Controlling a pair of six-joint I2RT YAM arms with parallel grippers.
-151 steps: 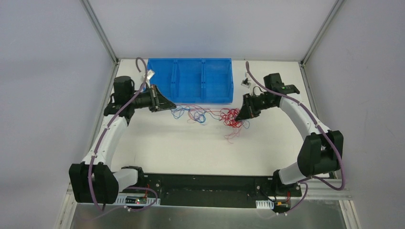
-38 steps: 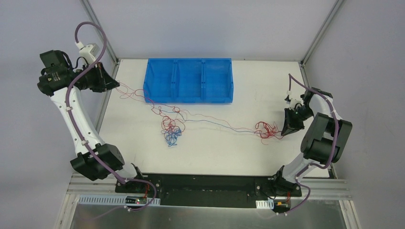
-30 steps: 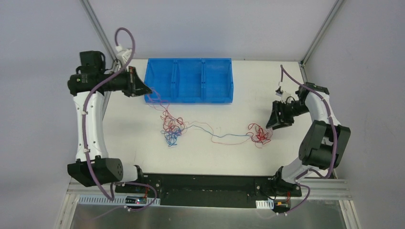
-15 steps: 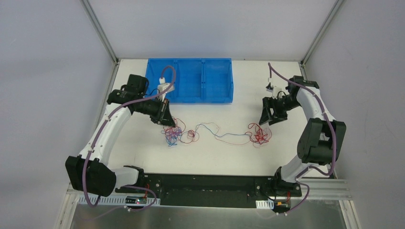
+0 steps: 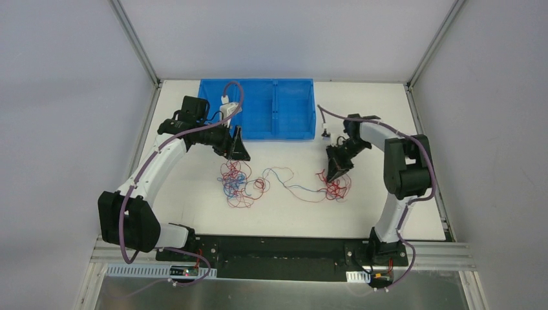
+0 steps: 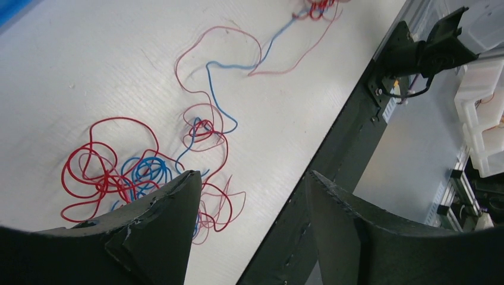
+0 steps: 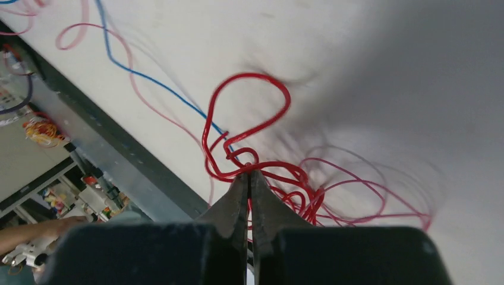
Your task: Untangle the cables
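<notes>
Desk (image 5: 388, 210): white flat board, grey walls (image 5: 64, 97).
Cables (image 5: 236, 184): thin red-and-blue curly wires, frame centre.
Left hand (image 6: 252, 178): spread.
Right hand (image 7: 248, 173): pinching red wires.

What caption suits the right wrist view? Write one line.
Right hand pinched shut on a knot of red cables, one blue cable trailing across the white table.

The right gripper (image 7: 248, 173) covers part of the cables (image 7: 238, 155); in the left wrist view their far end is blurred and cut off.

White table (image 5: 278, 216) enclosed by plain grey walls (image 5: 278, 39).
</notes>
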